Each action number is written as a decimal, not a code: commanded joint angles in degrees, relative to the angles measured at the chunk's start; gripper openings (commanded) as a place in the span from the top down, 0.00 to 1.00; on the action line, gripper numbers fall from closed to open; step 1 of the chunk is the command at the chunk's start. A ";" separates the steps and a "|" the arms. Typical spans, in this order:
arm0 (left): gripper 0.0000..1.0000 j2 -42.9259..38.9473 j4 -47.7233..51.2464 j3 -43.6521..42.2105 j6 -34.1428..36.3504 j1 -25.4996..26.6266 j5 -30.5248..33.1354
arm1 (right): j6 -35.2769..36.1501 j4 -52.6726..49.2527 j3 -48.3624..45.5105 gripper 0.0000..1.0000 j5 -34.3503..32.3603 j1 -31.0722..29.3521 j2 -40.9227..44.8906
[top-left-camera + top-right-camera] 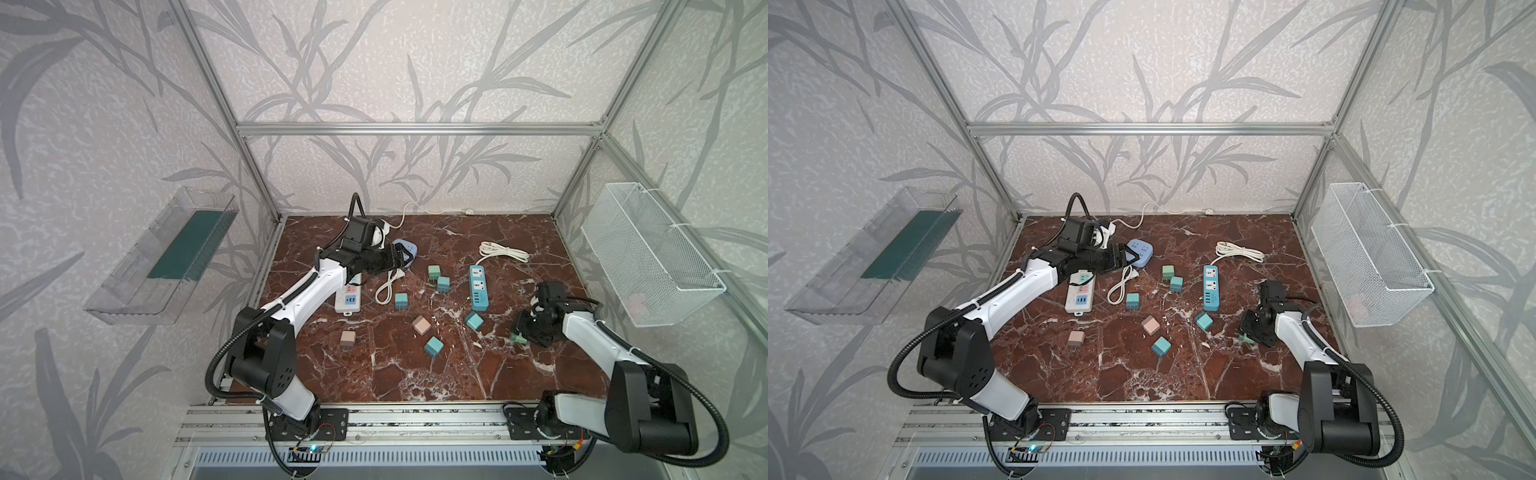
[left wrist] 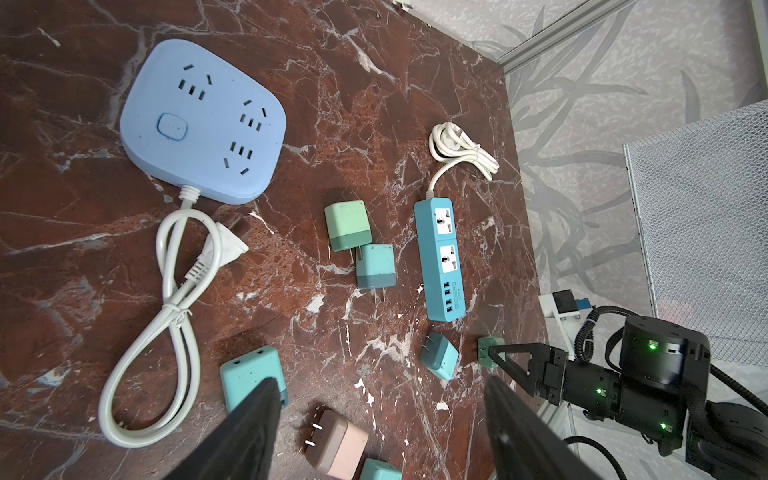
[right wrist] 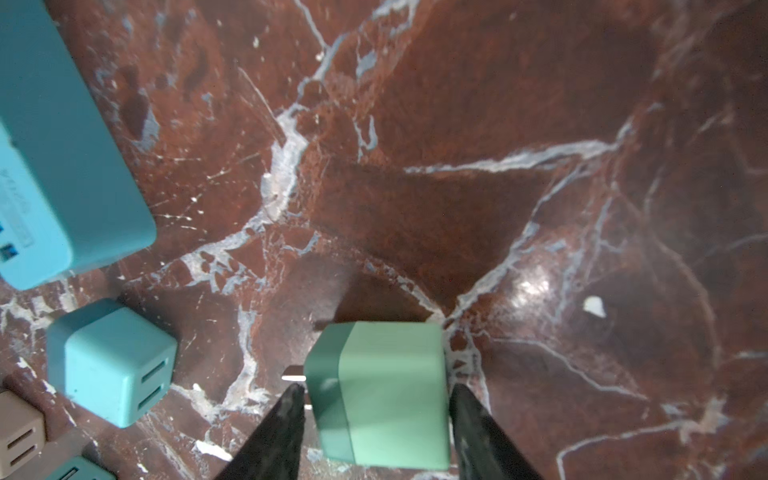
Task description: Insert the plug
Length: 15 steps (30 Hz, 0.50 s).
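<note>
Right claw point(image 3: 374, 388) straddled the plug point(image 3: 390, 374), grip unclear; left claw point(image 2: 381, 380) apart, empty; pinching across the prongs point(image 3: 293, 378) could twist it

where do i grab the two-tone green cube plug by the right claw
Take the two-tone green cube plug by two flat opposite faces of its pale half, coming down from above. It lies on its side, metal prongs sticking out level from the darker end, so that end should probably stay clear for inserting.
</note>
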<state>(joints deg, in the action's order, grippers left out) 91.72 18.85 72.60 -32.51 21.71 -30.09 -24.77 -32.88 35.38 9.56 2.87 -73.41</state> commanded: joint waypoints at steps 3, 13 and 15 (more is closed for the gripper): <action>0.22 0.28 0.73 0.53 0.87 0.26 -0.07 | 0.80 -1.91 0.48 0.52 -1.67 -1.68 0.38; 0.23 0.36 0.74 0.58 0.78 0.25 -0.22 | -4.24 -5.19 2.45 0.60 -7.98 -18.47 3.84; 0.22 0.30 0.69 0.54 0.78 0.26 -0.23 | -7.68 -5.03 3.29 0.61 -9.72 -26.93 3.27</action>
<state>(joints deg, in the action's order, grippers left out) 91.74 18.87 72.60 -32.49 21.71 -30.09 -27.83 -35.81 36.40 3.05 -16.56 -70.70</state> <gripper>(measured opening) 0.774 0.475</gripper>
